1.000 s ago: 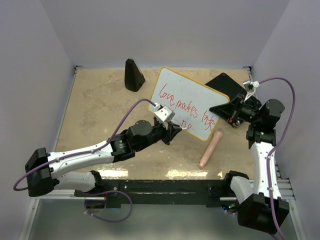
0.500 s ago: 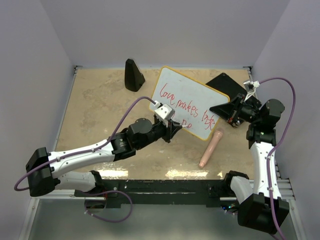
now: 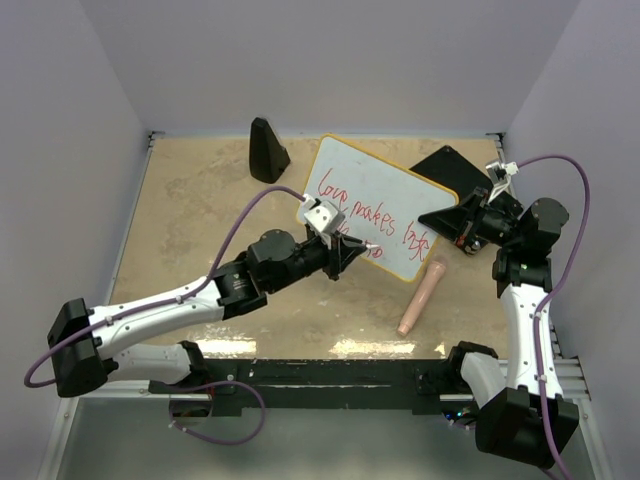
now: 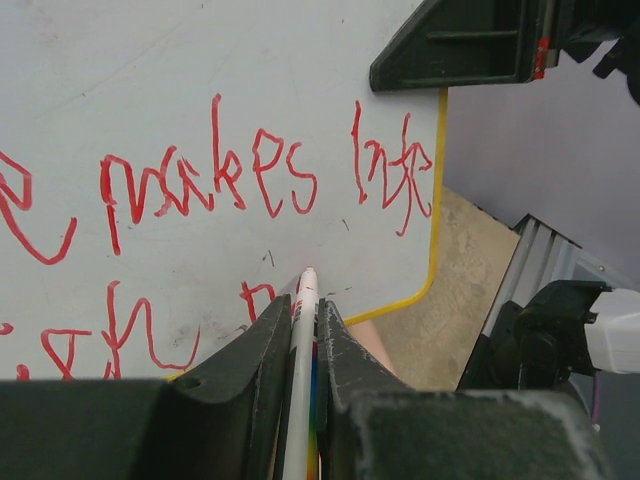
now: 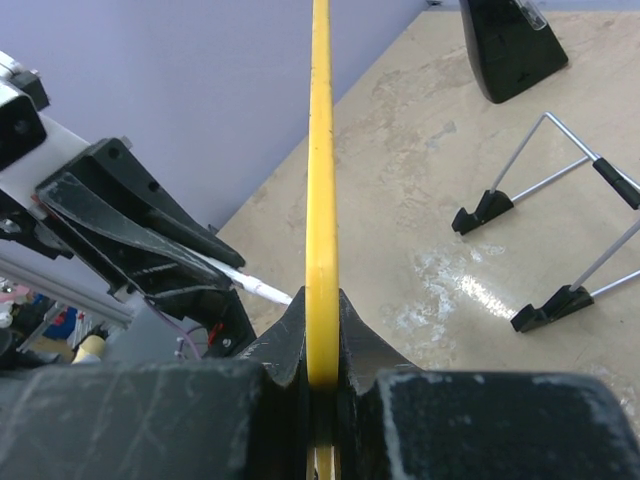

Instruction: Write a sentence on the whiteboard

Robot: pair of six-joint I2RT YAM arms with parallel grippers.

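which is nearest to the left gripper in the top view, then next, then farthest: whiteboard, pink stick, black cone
From the left gripper:
1. whiteboard, directly ahead, at the tip of its marker.
2. pink stick, lying off to its right.
3. black cone, far back on the left.

— Glossy, smooth white on the whiteboard [image 3: 375, 205]. Thin yellow rim [image 5: 321, 150], plastic by the look, with a slight sheen.
— Flat, dry-looking red ink in the sentence [image 4: 215, 185], thin in places. And the marker [image 4: 303, 330]?
— Smooth white plastic. Matt black plastic, scuffed grey at the edges, on the left gripper [image 4: 304, 310] and the right gripper [image 5: 322, 320].
— Bare metal wire on the stand [image 5: 487, 212], with dull black tips.
— Mottled tan table [image 3: 190, 200], stone-like, shiny in patches.
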